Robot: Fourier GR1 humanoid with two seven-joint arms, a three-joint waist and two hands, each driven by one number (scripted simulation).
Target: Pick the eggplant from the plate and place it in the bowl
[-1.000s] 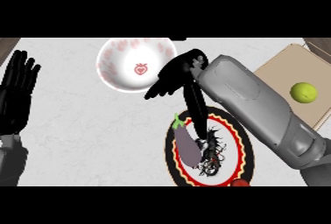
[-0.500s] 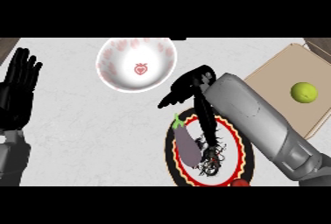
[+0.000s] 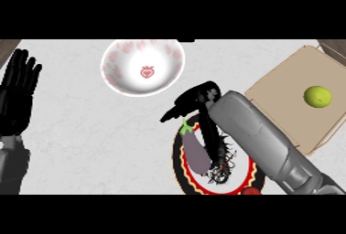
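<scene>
The purple eggplant [image 3: 195, 154] with a green stem lies on the left half of a plate [image 3: 177, 161] with a red and black rim, low in the view's middle. My right hand [image 3: 198, 98] hangs over the plate's far edge. It is open: its thumb runs straight down along the eggplant's right side, and the fingers point left, past the stem. The white bowl [image 3: 119, 59] with pink marks stands beyond the plate, up and to the left, with nothing in it. At the left edge my left hand [image 3: 19, 87] rests open, fingers up.
A tan cutting board [image 3: 287, 107] lies at the right, with a green lime [image 3: 317, 97] on it. A small red thing [image 3: 251, 191] shows at the plate's near right rim. My right forearm [image 3: 260, 139] covers the plate's right side.
My right hand has moved nearer and slightly right, farther from the bowl, and its thumb still reaches along the eggplant. The left hand has barely shifted.
</scene>
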